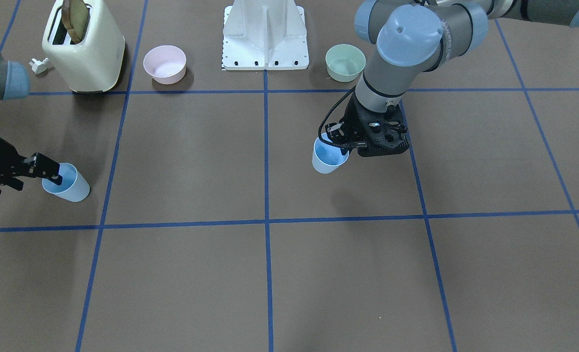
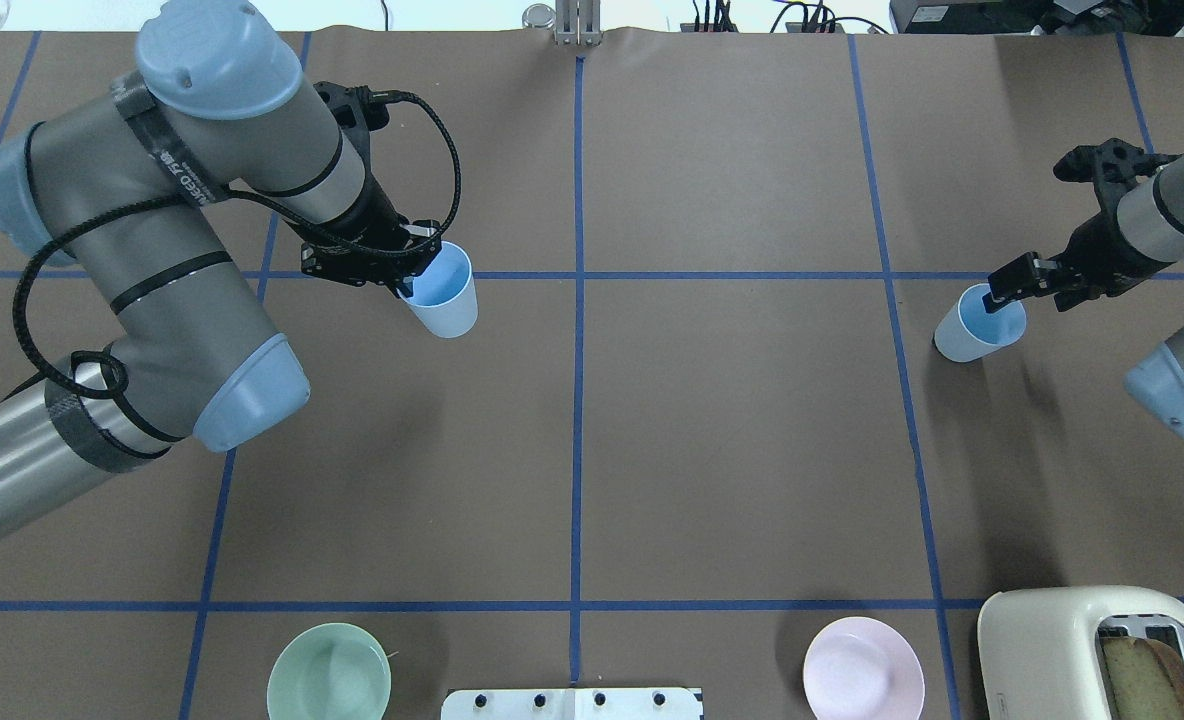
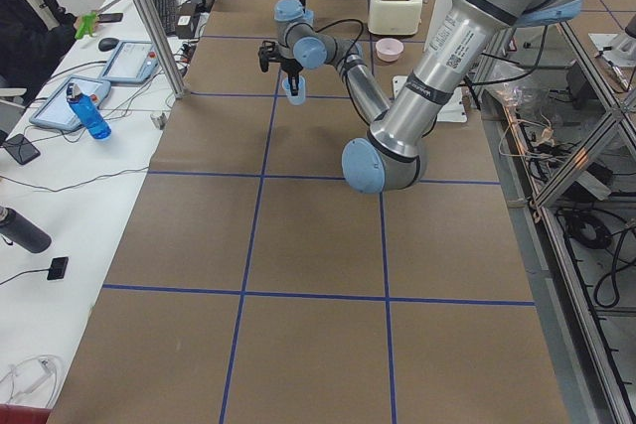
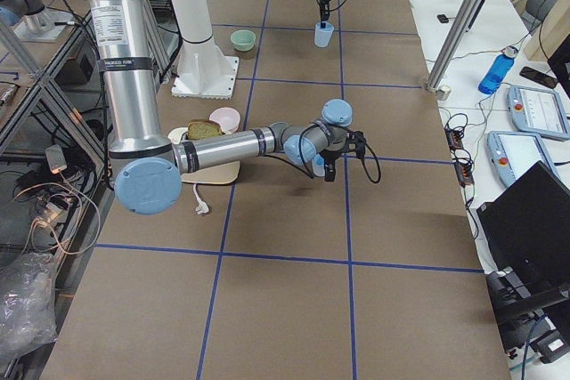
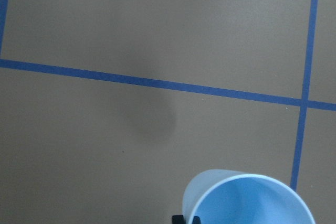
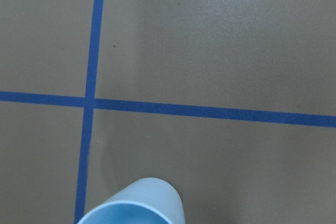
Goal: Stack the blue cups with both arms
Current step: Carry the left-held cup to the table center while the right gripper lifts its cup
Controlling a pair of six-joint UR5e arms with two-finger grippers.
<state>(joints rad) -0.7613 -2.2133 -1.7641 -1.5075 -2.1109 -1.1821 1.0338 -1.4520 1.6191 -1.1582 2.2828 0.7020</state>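
Observation:
My left gripper (image 2: 414,285) is shut on the rim of one blue cup (image 2: 444,292) and holds it upright above the table, left of centre. In the front view this cup (image 1: 327,157) hangs under the left gripper (image 1: 341,146), its shadow cast on the table below. It shows at the bottom of the left wrist view (image 5: 247,200). My right gripper (image 2: 1000,293) is open at the rim of the other blue cup (image 2: 975,328), one finger inside it, at or just above the table at the far right. This cup also shows in the front view (image 1: 69,183) and in the right wrist view (image 6: 134,205).
A cream toaster (image 1: 86,49) holding bread, a pink bowl (image 1: 165,63), a pale-green bowl (image 1: 345,62) and the white pedestal (image 1: 266,36) line the robot's side of the table. A white plug (image 1: 39,65) lies beside the toaster. An operator (image 3: 30,17) sits at the side desk.

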